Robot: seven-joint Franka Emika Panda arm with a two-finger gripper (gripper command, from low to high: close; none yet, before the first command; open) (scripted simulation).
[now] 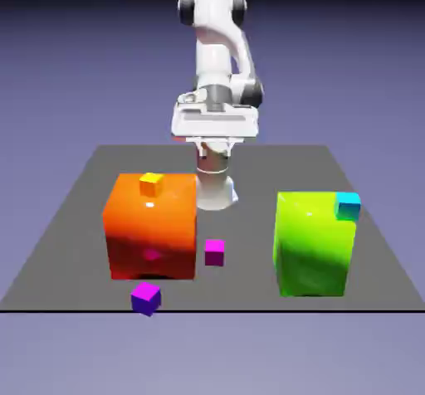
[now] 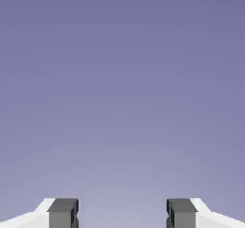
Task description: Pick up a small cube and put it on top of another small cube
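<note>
Your small cube, the dark purple one with a brighter purple top, sits close to the front edge of the table, toward the exterior view's left. It is turned so that one corner points to the front. Just behind it stands the big orange-red block. You can see a little yellow-orange cube up at the top of that block.

Near that block, on the side toward the exterior view's right, you have the pink cube down on the table. Farther over to the exterior view's right is the big green block, with a blue cube at its top corner (it looks like a bright little hat). You can't tell from here just how the blue cube sits.

Your robot arm stands at the back of the table, up tall and folded at its elbow. Its wide white hand is held high, well away from all the cubes, and it looks out past the table. That is why your hand view shows only the blue-violet backdrop behind the finger tips. Your gripper is let go, with its two gray tips well apart, one on each side, and it holds nothing between them.
</note>
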